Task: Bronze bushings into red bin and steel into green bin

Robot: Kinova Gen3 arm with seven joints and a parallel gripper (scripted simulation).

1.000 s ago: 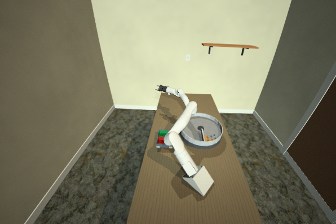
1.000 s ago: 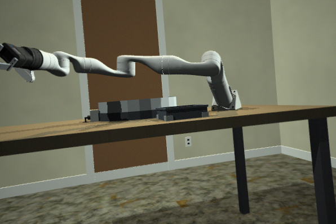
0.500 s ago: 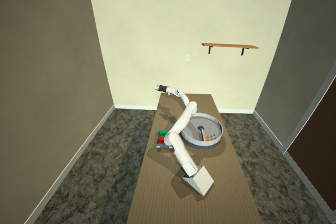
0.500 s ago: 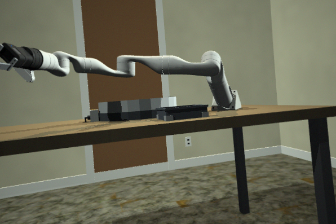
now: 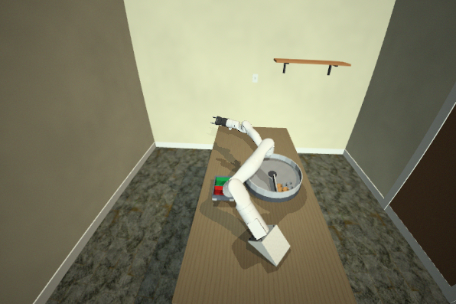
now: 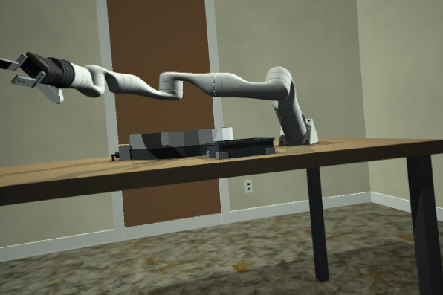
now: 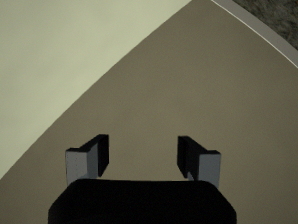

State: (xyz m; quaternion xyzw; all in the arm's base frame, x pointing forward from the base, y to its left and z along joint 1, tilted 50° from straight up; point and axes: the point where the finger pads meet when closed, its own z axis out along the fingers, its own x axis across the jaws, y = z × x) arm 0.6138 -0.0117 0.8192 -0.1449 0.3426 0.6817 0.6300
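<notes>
Arm [image 5: 252, 161] was stretched out long across the table [image 5: 214, 267], from the base wedge [image 5: 276, 249] at lower center of the top view up to the far table end. Gripper [image 5: 213, 122] sat above center of that frame, past the table's far left corner, fingers spread wide, nothing between them. In the wrist view the fingers showed only wall and a strip of floor at upper right. In the exterior view the gripper [image 6: 18, 73] was at the far left edge, high over the table.

Turntable [image 5: 296, 187] was right of center in the top view; bronze bushings [image 5: 284, 187] were clustered at its lower right, with a few grey steel bushings [image 5: 288, 182] just above them. Green bin [image 5: 221, 181] and red bin [image 5: 218, 190] sat touching, left of the turntable, partly hidden by the arm's elbow.
</notes>
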